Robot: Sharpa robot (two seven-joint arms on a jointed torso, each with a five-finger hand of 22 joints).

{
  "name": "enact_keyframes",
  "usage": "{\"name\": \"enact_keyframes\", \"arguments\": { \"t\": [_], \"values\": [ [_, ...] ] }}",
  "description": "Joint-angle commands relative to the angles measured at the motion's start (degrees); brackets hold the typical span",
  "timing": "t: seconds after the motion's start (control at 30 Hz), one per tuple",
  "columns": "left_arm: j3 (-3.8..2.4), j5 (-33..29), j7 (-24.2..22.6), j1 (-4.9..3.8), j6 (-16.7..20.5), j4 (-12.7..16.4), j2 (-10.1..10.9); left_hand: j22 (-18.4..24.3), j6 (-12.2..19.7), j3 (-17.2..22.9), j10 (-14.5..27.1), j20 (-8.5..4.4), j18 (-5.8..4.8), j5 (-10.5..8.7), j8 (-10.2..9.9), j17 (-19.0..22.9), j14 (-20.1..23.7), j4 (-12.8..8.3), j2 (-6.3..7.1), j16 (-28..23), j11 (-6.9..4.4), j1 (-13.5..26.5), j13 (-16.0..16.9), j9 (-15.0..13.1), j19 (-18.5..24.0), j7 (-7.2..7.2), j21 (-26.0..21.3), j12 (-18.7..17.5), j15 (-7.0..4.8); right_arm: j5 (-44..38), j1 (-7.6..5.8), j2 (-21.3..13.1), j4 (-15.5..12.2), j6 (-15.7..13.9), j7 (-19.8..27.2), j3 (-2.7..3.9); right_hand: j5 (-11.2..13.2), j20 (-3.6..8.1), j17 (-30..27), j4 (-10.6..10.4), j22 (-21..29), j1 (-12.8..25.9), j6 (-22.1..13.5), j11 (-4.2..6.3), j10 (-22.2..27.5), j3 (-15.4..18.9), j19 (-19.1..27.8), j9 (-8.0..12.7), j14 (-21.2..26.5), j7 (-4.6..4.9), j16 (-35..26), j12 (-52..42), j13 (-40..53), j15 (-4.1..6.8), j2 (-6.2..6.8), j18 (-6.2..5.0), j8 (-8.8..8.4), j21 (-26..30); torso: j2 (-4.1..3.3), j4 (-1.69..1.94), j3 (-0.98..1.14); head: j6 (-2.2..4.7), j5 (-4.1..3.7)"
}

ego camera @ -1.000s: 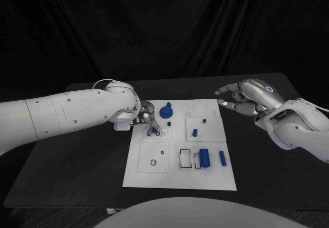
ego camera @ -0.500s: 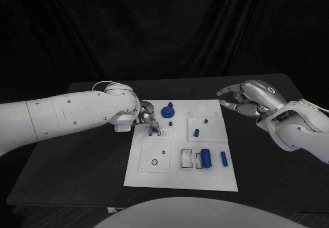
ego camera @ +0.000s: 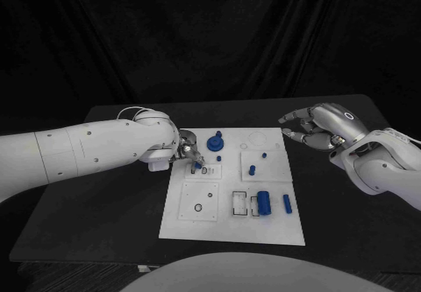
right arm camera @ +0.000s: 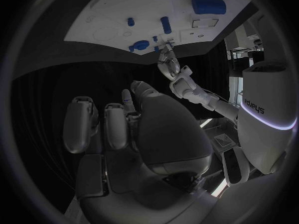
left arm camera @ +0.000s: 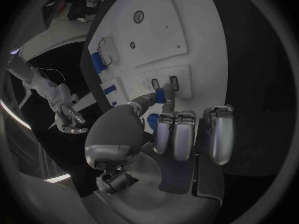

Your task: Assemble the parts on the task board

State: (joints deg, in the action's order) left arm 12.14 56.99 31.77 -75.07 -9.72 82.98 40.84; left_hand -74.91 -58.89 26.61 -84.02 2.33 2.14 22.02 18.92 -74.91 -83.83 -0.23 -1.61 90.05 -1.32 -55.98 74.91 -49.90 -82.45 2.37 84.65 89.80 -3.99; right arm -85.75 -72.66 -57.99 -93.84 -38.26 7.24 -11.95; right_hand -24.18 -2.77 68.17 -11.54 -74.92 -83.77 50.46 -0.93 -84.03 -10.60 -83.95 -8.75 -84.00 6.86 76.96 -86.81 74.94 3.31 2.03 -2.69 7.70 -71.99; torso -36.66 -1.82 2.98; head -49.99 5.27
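Head view: left hand (ego camera: 187, 154) over the upper left of the white rectangular task board (ego camera: 263, 231), a small blue peg (ego camera: 198, 163) pinched between thumb and fingertip, its lower end at the small slotted plate (ego camera: 202, 171); other fingers curled. Round blue knobbed part (ego camera: 213, 143) just beside that hand. Right hand (ego camera: 309, 129) hangs off the board's upper right corner, fingers curled in, holding nothing. Large blue cylinder (ego camera: 262, 201) and slim blue pin (ego camera: 287, 204) lie low on the board.

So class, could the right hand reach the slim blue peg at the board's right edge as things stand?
Probably yes: the right hand hovers empty off the board's right side, and nothing lies between it and the peg.
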Motion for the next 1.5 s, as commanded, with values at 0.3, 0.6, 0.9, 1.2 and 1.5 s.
{"name": "enact_keyframes", "arguments": {
  "t": [0.3, 0.6, 0.9, 1.2, 1.5],
  "values": [
    [0.04, -0.14, -0.46, 0.43, -0.34, 0.8, -0.15, -7.37, -0.96, 0.73, -5.98, -0.18, 0.41, -0.19, -0.6, -15.09, -6.17, -0.08, -0.45, -0.05, -0.5, 0.52, 15.09, 0.01, -0.14, -0.44, -0.41, 0.2, -0.41, 0.46, 0.13, -0.11, -0.06, 0.39, -1.33, 0.04, -0.48, -0.27, -0.15, 0.12, -9.85, -0.6, 0.25, -0.3, -2.38, -0.42, -0.83, 0.09, -2.1, 0.01, -0.27, 0.44, 9.82, -0.31, 0.06, -1.21, -0.25, 0.46, 0.06, -0.14, 0.05, -0.01, 0.08],
    [0.04, -0.14, -0.5, 0.56, -1.27, 1.39, 0.02, -7.19, -0.94, 1.02, -5.98, -0.19, 0.47, -0.21, -0.92, -15.09, -6.17, -0.03, -0.48, -0.05, -0.49, 0.79, 15.09, 0.02, 0.02, -0.43, -0.61, 0.2, -0.42, 0.71, 0.23, -0.1, 0.11, 0.53, -1.4, 0.03, -0.59, -0.27, -0.23, 0.19, -9.82, -0.64, 0.26, -0.32, -2.31, -0.53, -0.8, 0.1, -2.08, 0.02, -0.33, 0.51, 9.71, -0.31, 0.08, -1.23, -0.27, 0.57, 0.06, -0.1, 0.05, -0.01, 0.21],
    [0.05, -0.15, -0.75, 0.76, -1.85, 1.49, 0.07, -7.01, -0.98, 1.41, -5.98, -0.2, 0.52, -0.18, -1.21, -15.09, -6.17, -0.22, -0.48, -0.05, -0.5, 0.87, 15.09, 0.0, 0.18, -0.42, -0.81, 0.2, -0.42, 0.78, 0.42, -0.02, 0.28, 0.73, -1.51, 0.03, -0.7, -0.27, -0.26, 0.26, -9.8, -0.69, 0.27, -0.33, -2.26, -0.65, -0.79, 0.12, -2.07, 0.02, -0.35, 0.57, 9.64, -0.32, 0.08, -1.24, -0.28, 0.63, 0.07, -0.06, 0.06, -0.01, 0.22],
    [0.05, -6.37, -0.22, 1.11, -1.56, 0.79, -0.23, -6.64, -0.76, 2.21, -5.98, -0.16, 0.63, -0.15, -1.86, -15.09, -6.17, -0.57, -0.61, -0.05, -0.38, 0.92, 15.09, -0.11, 0.54, -0.3, -1.24, 0.2, -0.34, 0.84, 0.59, 0.05, 0.49, 0.95, -1.61, 0.03, -0.76, -0.27, -0.34, 0.32, -9.78, -0.73, 0.28, -0.35, -2.2, -0.76, -0.76, 0.14, -2.05, 0.03, -0.41, 0.63, 9.55, -0.33, 0.08, -1.25, -0.3, 0.72, 0.1, -0.1, 0.06, -0.01, 0.35],
    [0.06, -7.71, -0.32, 1.35, -1.45, 0.15, -0.37, -6.47, -0.64, 2.27, -5.98, -0.08, 0.69, -0.79, -2.2, -15.09, -6.17, -0.47, -0.55, -0.05, -0.22, 1.22, 15.09, -0.23, 0.73, -0.12, -1.47, 0.2, -0.21, 0.87, 0.69, 0.08, 0.62, 1.13, -1.63, 0.03, -0.82, -0.28, -0.48, 0.39, -9.76, -0.78, 0.27, -0.35, -2.16, -0.87, -0.75, 0.16, -2.02, 0.04, -0.51, 0.67, 9.49, -0.34, 0.07, -1.26, -0.33, 0.76, 0.07, -0.13, 0.07, -0.01, 0.46]
  ]
}}
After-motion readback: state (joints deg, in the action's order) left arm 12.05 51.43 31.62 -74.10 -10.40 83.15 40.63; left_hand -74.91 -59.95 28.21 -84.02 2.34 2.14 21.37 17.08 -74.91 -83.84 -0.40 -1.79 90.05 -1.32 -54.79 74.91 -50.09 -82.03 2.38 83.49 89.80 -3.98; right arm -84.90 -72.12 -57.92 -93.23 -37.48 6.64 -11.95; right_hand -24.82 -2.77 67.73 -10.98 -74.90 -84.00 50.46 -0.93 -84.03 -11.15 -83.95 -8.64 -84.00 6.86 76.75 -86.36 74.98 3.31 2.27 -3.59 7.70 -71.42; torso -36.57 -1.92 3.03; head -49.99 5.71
